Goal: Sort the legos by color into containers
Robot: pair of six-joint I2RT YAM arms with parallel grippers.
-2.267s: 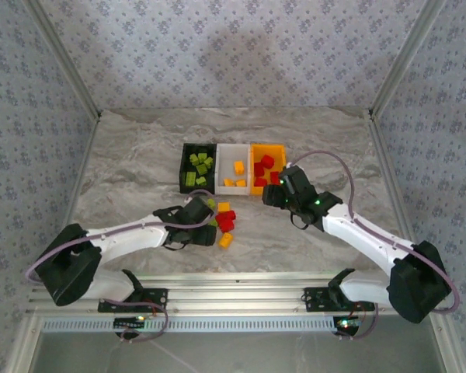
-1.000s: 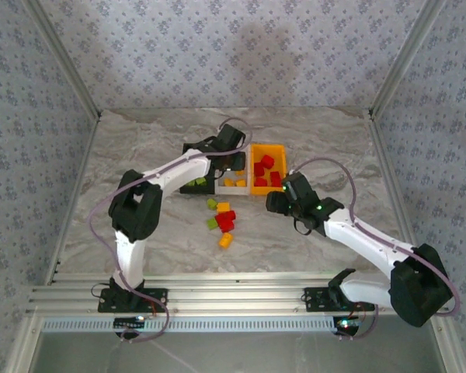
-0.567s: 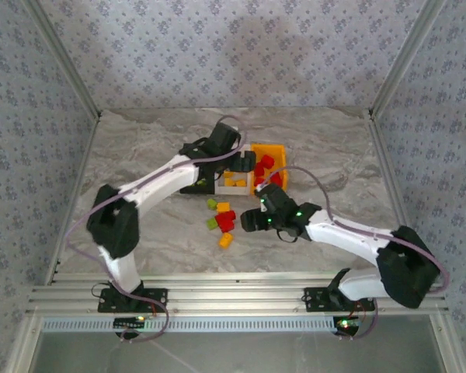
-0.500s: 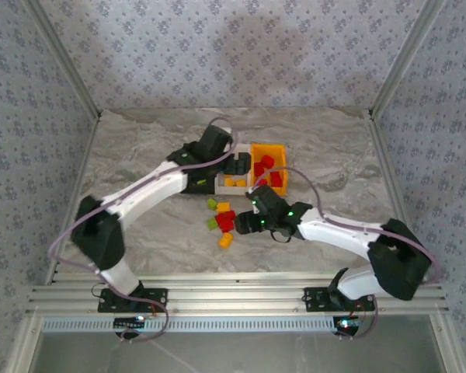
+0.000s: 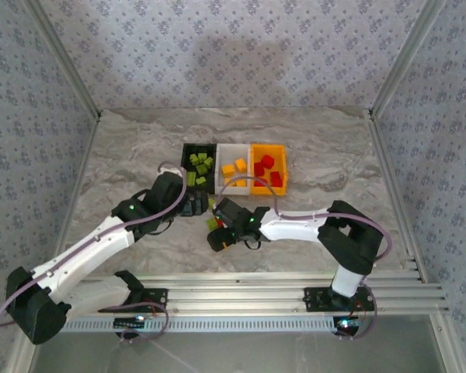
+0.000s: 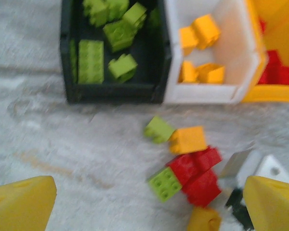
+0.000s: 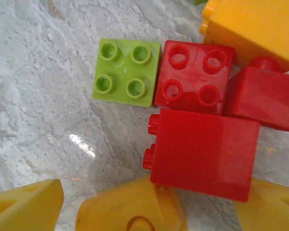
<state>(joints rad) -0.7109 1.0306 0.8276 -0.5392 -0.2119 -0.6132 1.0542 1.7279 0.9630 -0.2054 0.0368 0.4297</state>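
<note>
Three joined containers stand mid-table: black [image 5: 198, 167] with green legos [image 6: 120, 36], white [image 5: 234, 167] with orange-yellow ones [image 6: 202, 29], orange [image 5: 268, 167] with red ones [image 6: 277, 72]. Loose legos [image 5: 215, 221] lie in front of them. They are two green bricks [image 7: 127, 72], red bricks [image 7: 195, 79] and two orange-yellow bricks [image 7: 130, 211]. My left gripper [image 6: 147, 207] hovers open just left of this pile, nothing between its fingers. Low over the pile, my right gripper [image 7: 144, 211] stands open, with an orange-yellow brick lying loose between its fingers beside a red brick [image 7: 204, 154] on its side.
Both arms meet at the pile, so the grippers are close together; the right gripper's body [image 6: 245, 168] shows at the edge of the left wrist view. Bare marble table [image 5: 124, 155] spreads left and right. Aluminium rails [image 5: 233, 287] line the near edge.
The left arm drew back from over the bins to the pile's left side and its jaws opened. The right arm swung left from beside the orange bin down onto the pile.
</note>
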